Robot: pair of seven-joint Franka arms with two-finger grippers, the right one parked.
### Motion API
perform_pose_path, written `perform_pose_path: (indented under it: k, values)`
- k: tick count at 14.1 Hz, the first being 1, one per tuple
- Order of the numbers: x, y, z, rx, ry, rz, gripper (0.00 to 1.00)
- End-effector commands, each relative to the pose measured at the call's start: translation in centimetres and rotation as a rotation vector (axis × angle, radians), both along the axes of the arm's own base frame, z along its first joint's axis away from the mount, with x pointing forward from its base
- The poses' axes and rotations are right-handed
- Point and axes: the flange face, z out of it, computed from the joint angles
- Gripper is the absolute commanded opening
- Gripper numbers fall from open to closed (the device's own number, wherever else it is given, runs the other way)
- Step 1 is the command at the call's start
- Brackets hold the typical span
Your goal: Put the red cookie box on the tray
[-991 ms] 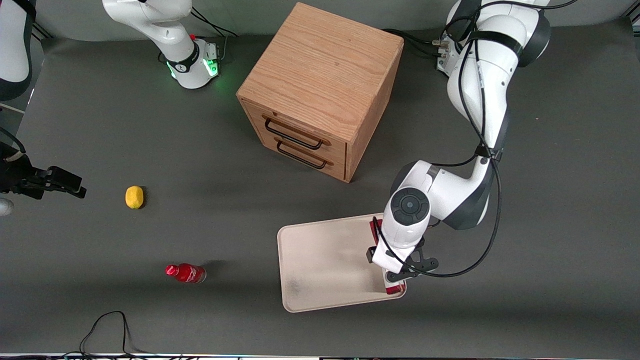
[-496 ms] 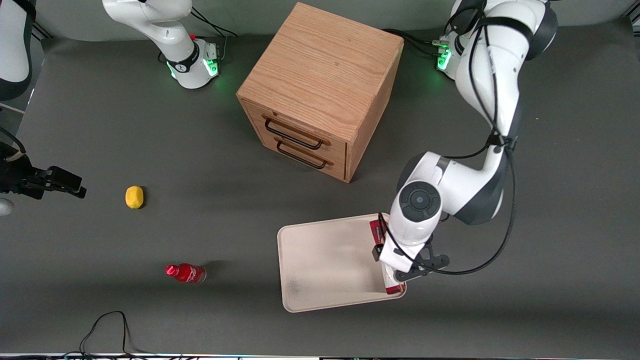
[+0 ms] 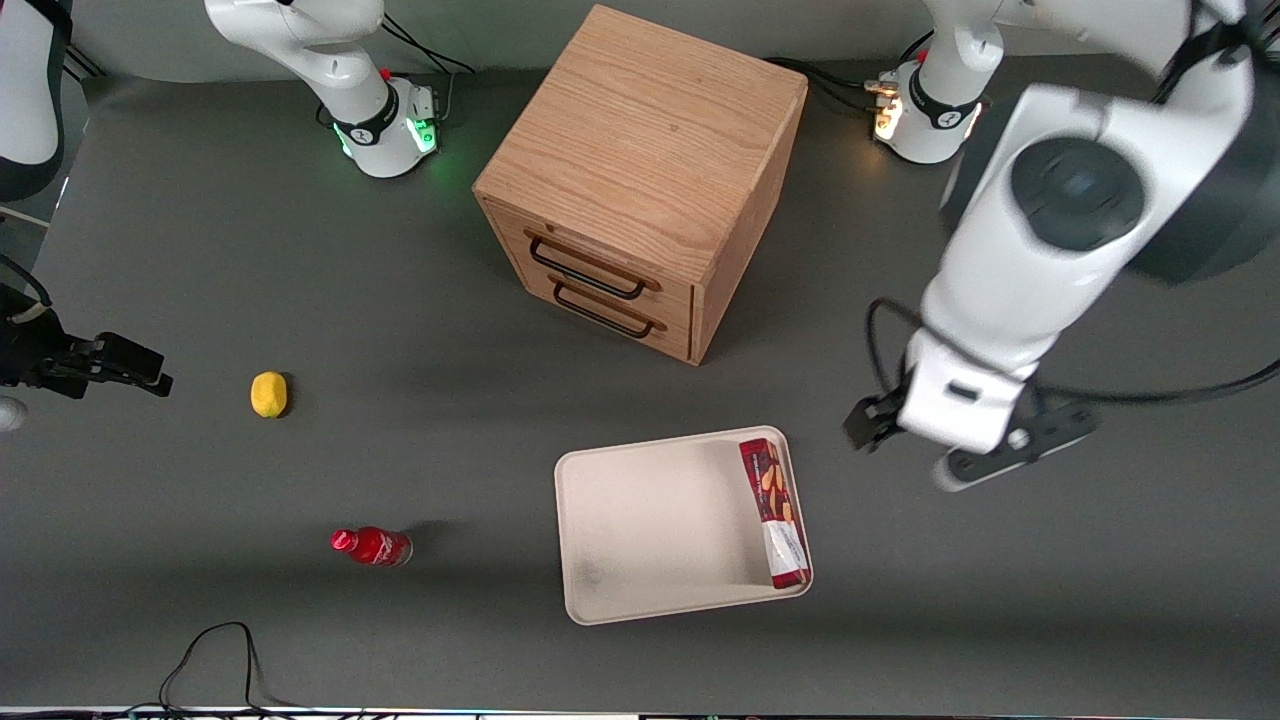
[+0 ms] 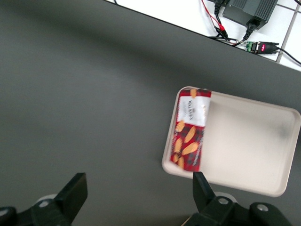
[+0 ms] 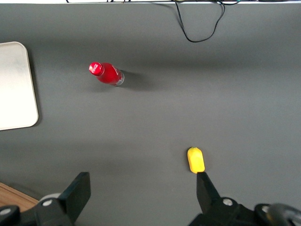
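The red cookie box lies flat in the cream tray, along the tray's rim at the working arm's end. It also shows in the left wrist view, lying in the tray. My left gripper is raised high above the table, off to the side of the tray toward the working arm's end. It is open and empty, with its fingers spread wide apart.
A wooden two-drawer cabinet stands farther from the front camera than the tray. A small red bottle and a yellow lemon lie toward the parked arm's end. A black cable loops at the table's near edge.
My left gripper has let go of the cookie box, risen and swung away from the tray toward the working arm's end. The box stays in the tray.
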Motion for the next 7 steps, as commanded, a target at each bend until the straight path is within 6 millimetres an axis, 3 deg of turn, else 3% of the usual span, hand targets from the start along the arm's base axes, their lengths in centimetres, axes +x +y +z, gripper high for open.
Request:
perform_pose_path:
  k: [1, 4, 7]
  values:
    - [-3.5, 5.8, 3.6, 0.016, 0.044, -0.097, 1.0]
    - [-5.8, 12.2, 6.4, 0.021, 0.046, -0.184, 1.0]
    - [-7.4, 19.2, 7.5, 0.016, 0.051, -0.29, 1.0]
